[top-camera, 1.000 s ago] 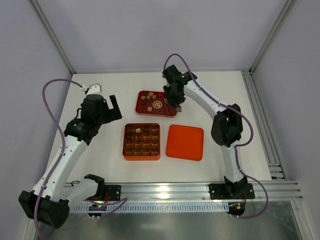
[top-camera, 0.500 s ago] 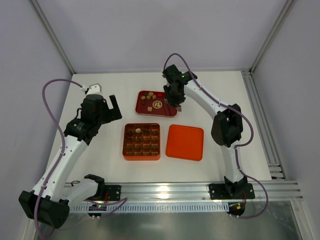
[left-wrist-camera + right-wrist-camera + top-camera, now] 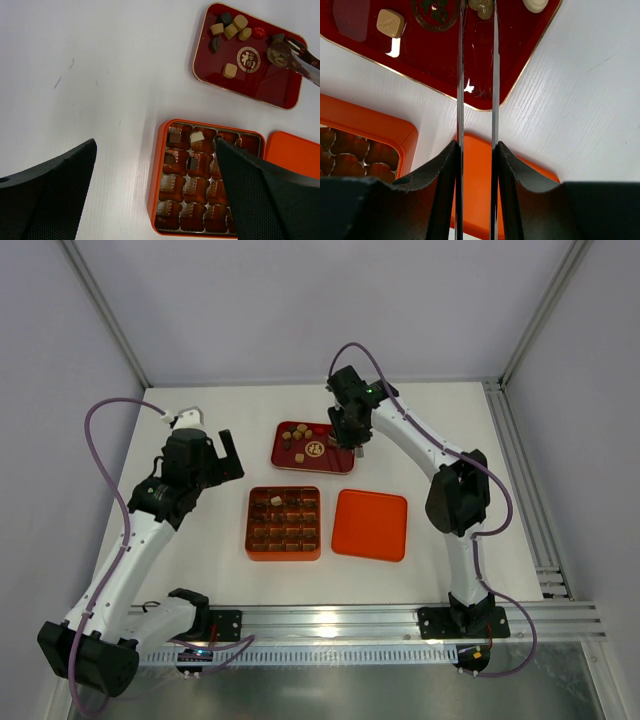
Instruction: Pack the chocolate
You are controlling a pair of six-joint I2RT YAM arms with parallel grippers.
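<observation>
The right gripper (image 3: pixel 476 145) clamped thin metal tongs (image 3: pixel 460 75), whose tips pinched a tan chocolate (image 3: pixel 482 6) at the red tray (image 3: pixel 420 55); the left gripper (image 3: pixel 155 142) hung spread wide.

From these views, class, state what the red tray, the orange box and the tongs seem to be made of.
The red tray looks like tinplate with glossy lacquer: sharp reflections, gold rim. The orange box is likely painted tin too, with a softer sheen; plastic cannot be ruled out. The tongs look like bare steel: thin, mirror-bright blades.
</observation>
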